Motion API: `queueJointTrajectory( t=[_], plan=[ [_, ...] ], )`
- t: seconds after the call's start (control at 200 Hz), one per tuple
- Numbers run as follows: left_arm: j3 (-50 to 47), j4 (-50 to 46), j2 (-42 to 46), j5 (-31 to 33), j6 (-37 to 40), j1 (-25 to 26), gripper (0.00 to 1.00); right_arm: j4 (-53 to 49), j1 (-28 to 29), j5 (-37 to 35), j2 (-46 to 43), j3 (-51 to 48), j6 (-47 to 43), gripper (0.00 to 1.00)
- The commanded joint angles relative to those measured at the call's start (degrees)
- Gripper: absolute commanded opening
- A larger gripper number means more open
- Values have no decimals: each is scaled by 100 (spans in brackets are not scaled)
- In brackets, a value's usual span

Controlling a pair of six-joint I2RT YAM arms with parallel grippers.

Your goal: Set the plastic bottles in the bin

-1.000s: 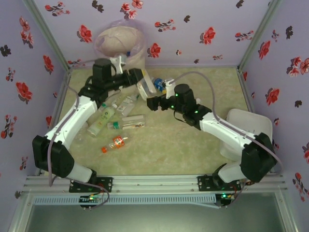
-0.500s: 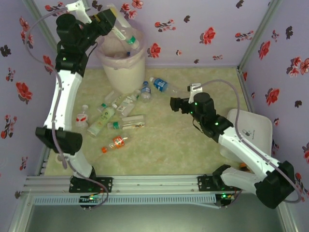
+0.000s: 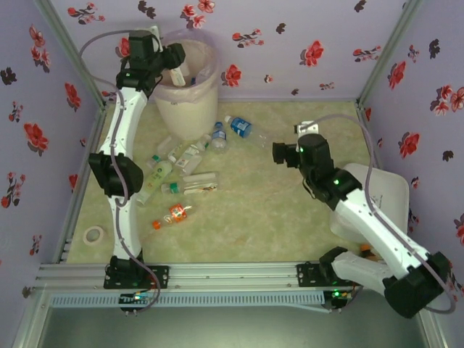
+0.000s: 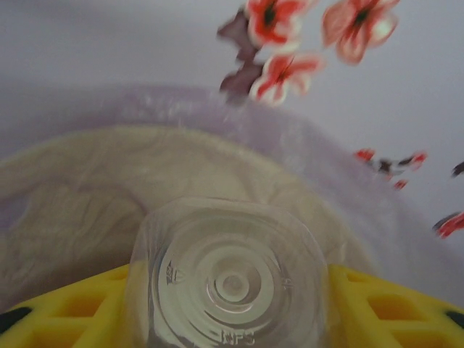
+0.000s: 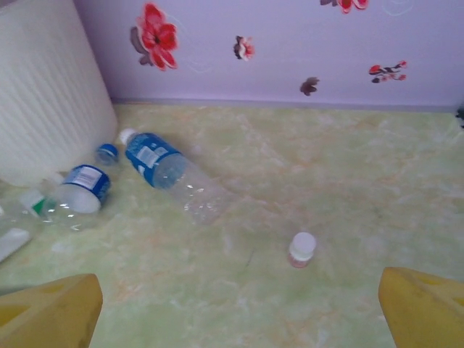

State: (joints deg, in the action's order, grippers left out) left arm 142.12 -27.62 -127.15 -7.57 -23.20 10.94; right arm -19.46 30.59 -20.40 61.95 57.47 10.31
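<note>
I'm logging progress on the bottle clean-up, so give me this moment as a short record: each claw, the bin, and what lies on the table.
left claw: closed on a clear bottle, held at the bin's open mouth
right claw: open, empty, hovering above the table
bin: upright by the far wall
bottles on table: several, including blue-labelled bottles near the bin and an orange bottle nearer the arms
other: small white-capped bottle standing apart from the other bottles
</note>
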Motion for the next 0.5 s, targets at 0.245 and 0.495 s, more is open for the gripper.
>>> queueJointTrajectory(
  t=[0.245, 0.495],
  plan=[
    [-1099, -551, 79, 91, 642, 220, 32, -1145, -712, 1527, 2970, 2516, -2736, 99],
    [-1169, -430, 337, 46, 545, 207, 73, -2331, -932, 2199, 4871, 4359, -3382, 99]
  ],
)
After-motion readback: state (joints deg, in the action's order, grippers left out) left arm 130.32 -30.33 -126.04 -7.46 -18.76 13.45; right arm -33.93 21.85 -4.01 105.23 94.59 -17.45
